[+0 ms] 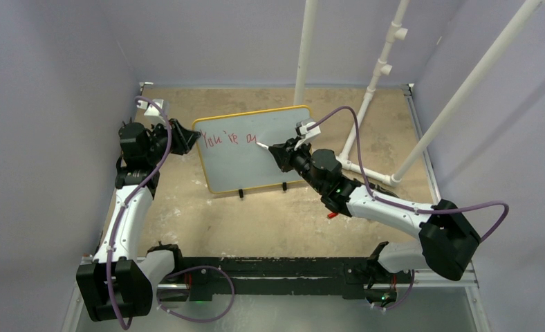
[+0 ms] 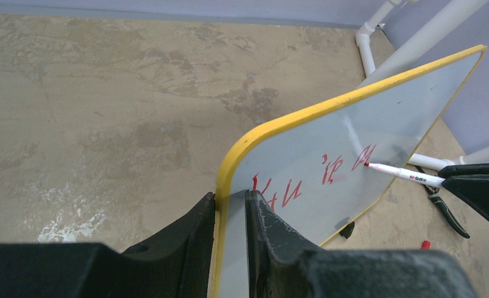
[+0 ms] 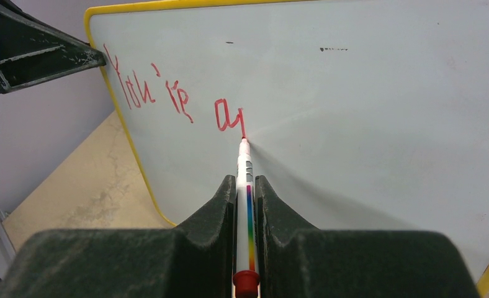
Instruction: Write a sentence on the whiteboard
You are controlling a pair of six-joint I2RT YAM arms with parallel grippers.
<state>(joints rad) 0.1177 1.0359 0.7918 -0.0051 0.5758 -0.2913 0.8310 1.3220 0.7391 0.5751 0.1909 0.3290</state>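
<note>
Top view: whiteboard (image 1: 245, 166) stands on its black feet (image 1: 241, 193) on the table (image 1: 366, 117), just past centre toward 12 o'clock. It is tilted, and its yellow frame runs from 10 o'clock up to 1 o'clock along the top.

Left gripper (image 2: 231, 202) is at the board's 9 o'clock edge. Its jaws are nearly closed, pinching the frame near the upper-left rounded corner, one finger on the front face and one behind. Contact is clear in the left wrist view.

Right gripper (image 3: 246, 183) comes in from 4 o'clock and sits in front of the board face. The jaws are narrow and clamped on a white marker (image 3: 247, 205) with a rainbow stripe and a red end. The barrel lies along the slot between the fingers, pointing to 12 o'clock in the right wrist view.

The marker tip touches the board at the tail of the last letter. Red writing (image 3: 167, 93) reads roughly "You're a" and runs from the upper-left corner toward board centre. The rest of the face to 3 o'clock is blank, apart from a few small dark specks near the top.

A small red cap (image 1: 332, 215) lies on the table at 5 o'clock from the board, beside the right forearm. White PVC pipes (image 1: 380, 69) stand at 1 o'clock behind the board.
</note>
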